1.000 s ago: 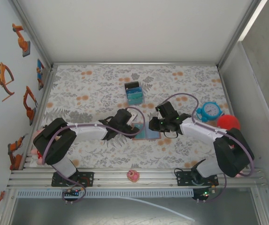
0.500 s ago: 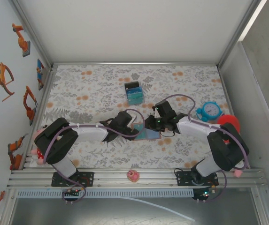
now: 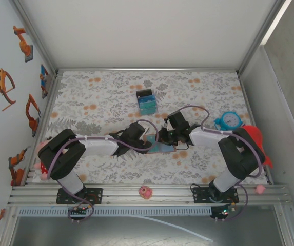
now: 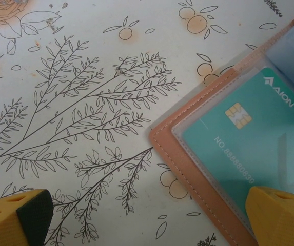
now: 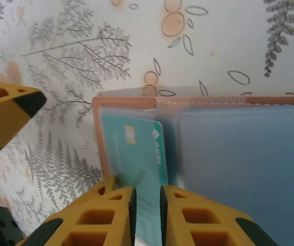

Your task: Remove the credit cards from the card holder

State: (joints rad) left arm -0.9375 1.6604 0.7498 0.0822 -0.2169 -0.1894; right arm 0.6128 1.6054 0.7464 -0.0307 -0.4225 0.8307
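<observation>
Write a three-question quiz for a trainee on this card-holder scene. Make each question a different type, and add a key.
1. True or false: the left gripper has its jaws wide open, one fingertip over the tablecloth and the other over the card holder.
2. Multiple choice: what colour is the credit card sitting in the card holder? A) red B) teal C) black
3. Fill in the blank: the right gripper has its fingers almost together, pinching the edge of the ____.

Key: 1 true; 2 B; 3 credit card.
</observation>
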